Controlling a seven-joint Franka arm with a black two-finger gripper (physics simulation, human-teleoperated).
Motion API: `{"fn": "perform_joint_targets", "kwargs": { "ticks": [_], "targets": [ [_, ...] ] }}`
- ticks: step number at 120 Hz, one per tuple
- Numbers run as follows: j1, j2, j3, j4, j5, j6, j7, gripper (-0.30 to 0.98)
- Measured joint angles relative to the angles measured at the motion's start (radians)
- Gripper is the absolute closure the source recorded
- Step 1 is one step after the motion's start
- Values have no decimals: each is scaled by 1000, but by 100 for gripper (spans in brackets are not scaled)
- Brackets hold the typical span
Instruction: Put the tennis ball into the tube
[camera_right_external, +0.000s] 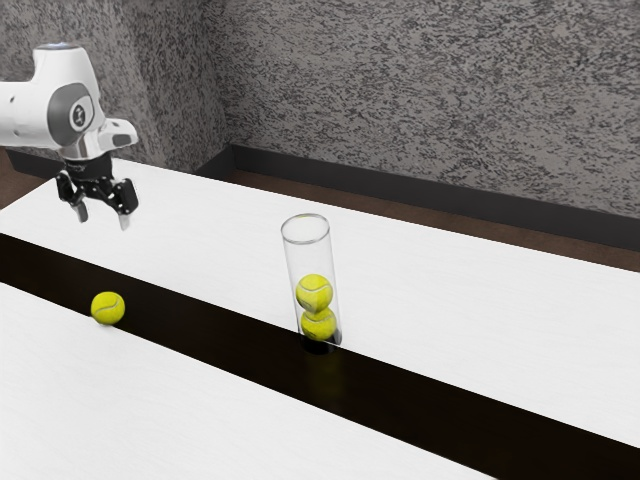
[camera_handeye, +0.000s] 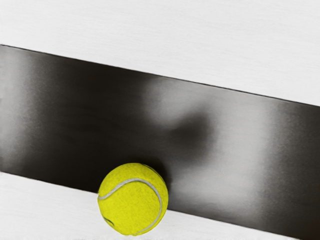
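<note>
Gripper (camera_right_external: 104, 219) hangs spread above black-striped white table (camera_right_external: 210, 240) — mottled grey wall (camera_right_external: 420, 90) beyond.

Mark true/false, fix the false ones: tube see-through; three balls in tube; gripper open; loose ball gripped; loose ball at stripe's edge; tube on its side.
1. The tube is see-through. True.
2. Three balls are in the tube. False: two, an upper ball resting over a lower ball.
3. The gripper is open. True.
4. The gripper is holding the loose ball. False: the loose ball lies on the table, clear of the gripper.
5. The loose ball sits at an edge of the dark stripe. True.
6. The tube lies on its side. False: it stands upright.
</note>
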Motion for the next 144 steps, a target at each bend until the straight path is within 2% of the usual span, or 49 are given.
{"fn": "perform_joint_targets", "kwargs": {
  "ticks": [18,33,50,96,144],
  "targets": [
    [-3,18,75,-62,-37,54,55,0],
    [11,67,90,-86,-83,99,100,0],
    [43,137,81,-63,-125,132,144,0],
    [51,264,44,-50,-186,194,217,0],
    [83,320,38,-59,-225,233,261,0]
  ]
}}
